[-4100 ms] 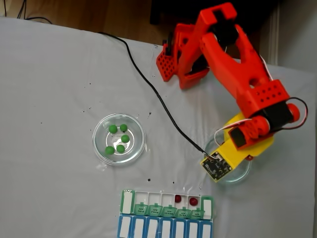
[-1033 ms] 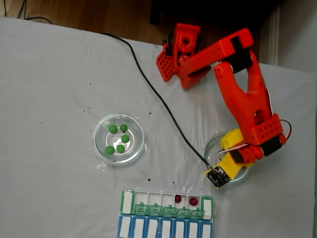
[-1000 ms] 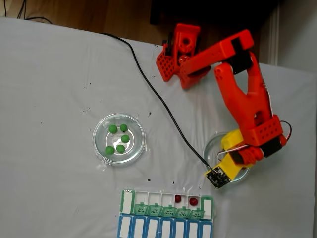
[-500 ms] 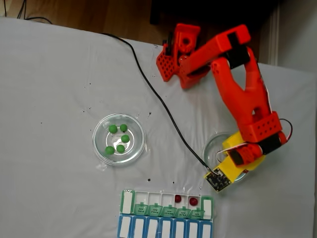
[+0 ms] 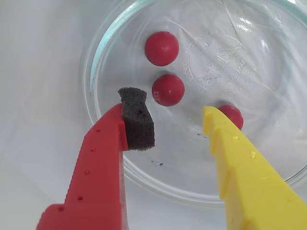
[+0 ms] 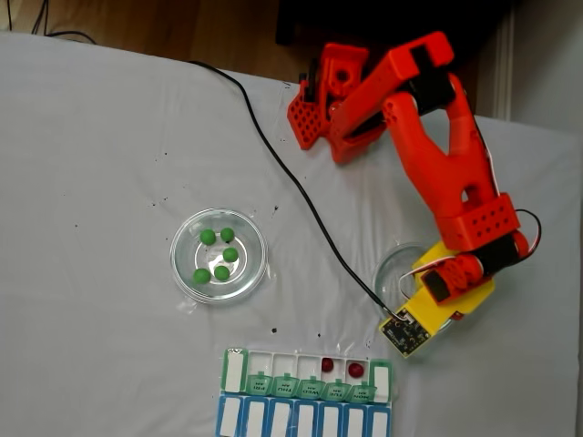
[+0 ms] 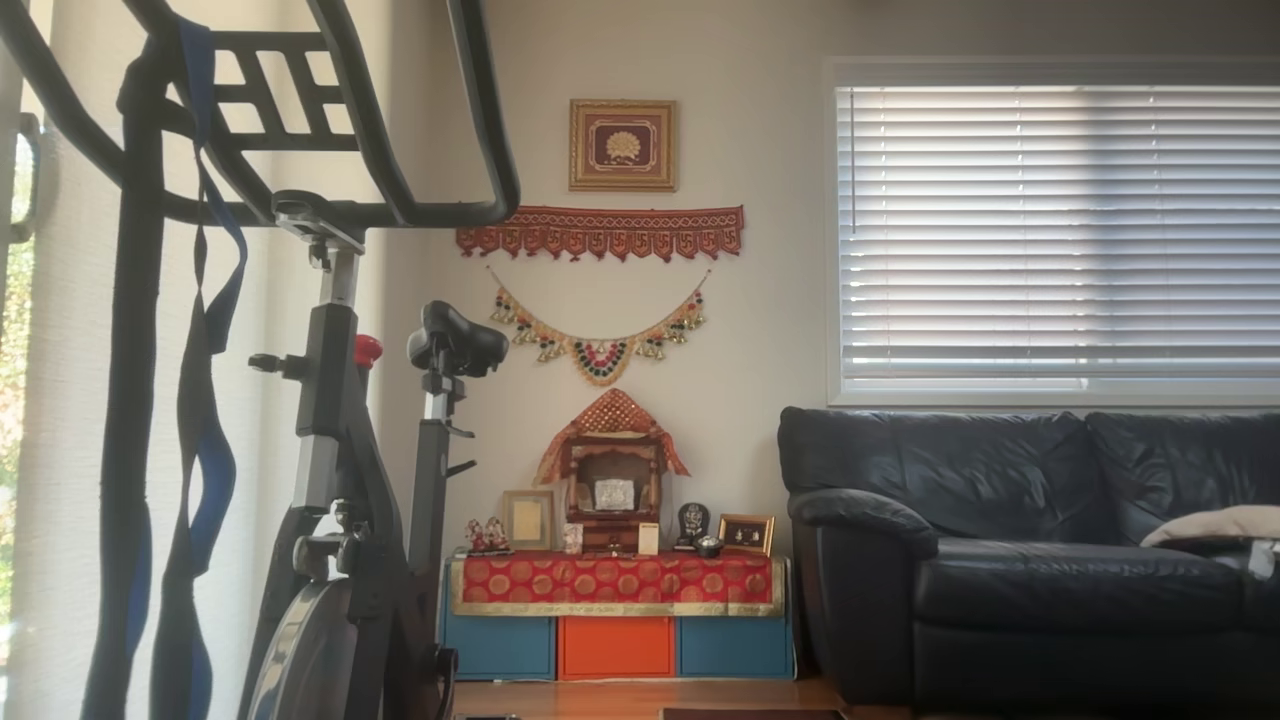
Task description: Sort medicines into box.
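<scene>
Three dark red medicines (image 5: pixel 168 89) lie in a clear glass dish (image 5: pixel 103 57) in the wrist view. The right one (image 5: pixel 233 115) is partly hidden behind my yellow finger (image 5: pixel 230 153). My gripper (image 5: pixel 171 114) hangs open over the dish, just short of the middle ball and holding nothing; its red finger carries a black foam pad (image 5: pixel 137 125). In the fixed view the yellow wrist piece (image 6: pixel 448 293) covers that dish (image 6: pixel 392 266). The box (image 6: pixel 235 369) sits at the bottom edge with two red medicines (image 6: pixel 327 364) in open compartments. Several green medicines (image 6: pixel 221 272) rest in another glass dish (image 6: pixel 185 238).
A blue-framed white-lidded row (image 6: pixel 305 421) lies against the box's lower side. A black cable (image 6: pixel 291 187) runs across the white cloth from the top left down to the wrist camera (image 6: pixel 407 332). The red arm base (image 6: pixel 323 100) stands at the table's far edge.
The wrist came down over the right dish, then slid slightly right and toward the picture's bottom in the last second. The balls and the box stayed put.
</scene>
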